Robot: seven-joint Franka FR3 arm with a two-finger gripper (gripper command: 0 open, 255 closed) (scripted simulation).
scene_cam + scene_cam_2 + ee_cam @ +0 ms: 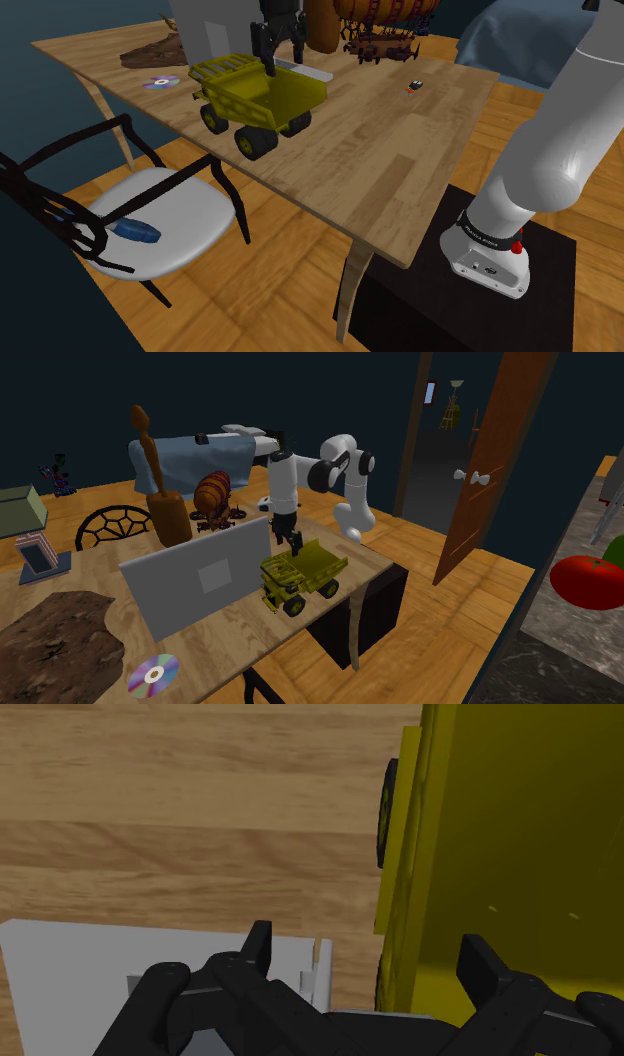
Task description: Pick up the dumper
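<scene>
Matt yellow dumper (262, 100) on smooth, grained wooden table (400, 170).

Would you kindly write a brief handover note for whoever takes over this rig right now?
Gripper: open, low over the yellow dumper, one finger outside its bed's side wall, the other inside the bed; contact unclear.
Dumper: standing on its wheels on the wooden table, beside a grey panel.
Done: approach and alignment.
Left: close on the wall, then lift.
</scene>
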